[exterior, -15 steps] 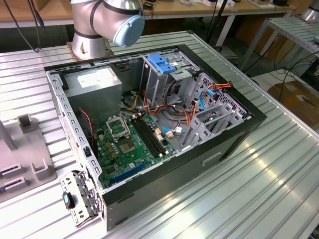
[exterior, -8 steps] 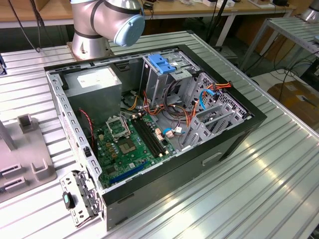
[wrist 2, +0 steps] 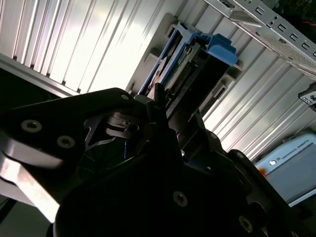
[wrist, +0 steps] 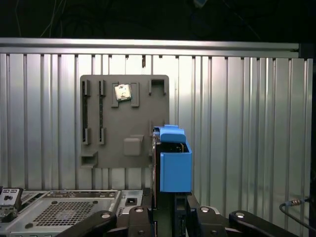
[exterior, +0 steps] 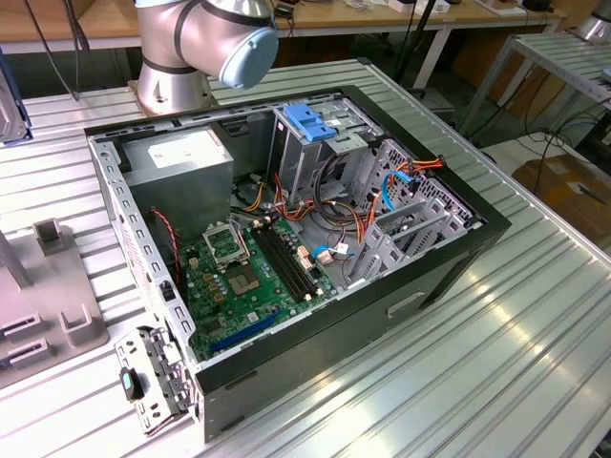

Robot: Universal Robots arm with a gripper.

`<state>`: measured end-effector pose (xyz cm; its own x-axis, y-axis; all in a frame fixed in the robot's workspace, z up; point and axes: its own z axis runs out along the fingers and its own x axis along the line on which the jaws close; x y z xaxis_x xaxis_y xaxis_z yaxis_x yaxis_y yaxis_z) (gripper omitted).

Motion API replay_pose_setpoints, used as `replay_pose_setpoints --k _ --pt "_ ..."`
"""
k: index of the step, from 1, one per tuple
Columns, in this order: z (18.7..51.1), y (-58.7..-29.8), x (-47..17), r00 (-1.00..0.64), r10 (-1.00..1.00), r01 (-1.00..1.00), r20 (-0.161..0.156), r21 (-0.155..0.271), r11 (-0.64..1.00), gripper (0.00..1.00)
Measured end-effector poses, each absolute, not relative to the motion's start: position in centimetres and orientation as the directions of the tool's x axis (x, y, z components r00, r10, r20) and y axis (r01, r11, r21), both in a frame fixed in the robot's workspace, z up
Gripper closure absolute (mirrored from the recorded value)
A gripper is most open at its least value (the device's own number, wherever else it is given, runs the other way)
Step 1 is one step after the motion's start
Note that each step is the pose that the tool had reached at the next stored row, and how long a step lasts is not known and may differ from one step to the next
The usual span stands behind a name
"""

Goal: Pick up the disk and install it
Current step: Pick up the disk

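The disk (wrist: 174,165) sits in its blue plastic rail frame and stands on edge between the fingers of my gripper (wrist: 170,205), which is shut on it. In the second wrist view the disk (wrist 2: 190,69) shows its connector edge and blue frame end, with the dark gripper (wrist 2: 177,121) closed around its lower part. Behind it lies the grey fixture plate (wrist: 123,123) on the ribbed metal table. In the exterior view the open computer case (exterior: 286,239) lies on the table with its drive cage (exterior: 315,143) at the far side.
A blue bracket (exterior: 310,119) sits on top of the drive cage. The power-supply box (exterior: 181,162), motherboard (exterior: 248,277) and loose cables (exterior: 401,181) fill the case. The arm's base (exterior: 177,67) stands behind it. A small chip (wrist: 122,92) rests on the fixture plate. A detached panel (exterior: 148,377) leans by the case corner.
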<state>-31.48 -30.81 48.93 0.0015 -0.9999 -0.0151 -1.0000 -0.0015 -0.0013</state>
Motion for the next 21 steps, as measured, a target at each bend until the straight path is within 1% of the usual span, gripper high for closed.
replay_pose_setpoints --k 21 --pt "48.9 -30.8 -25.5 0.002 -1.000 -1.000 -0.015 -0.001 -0.002 0.65"
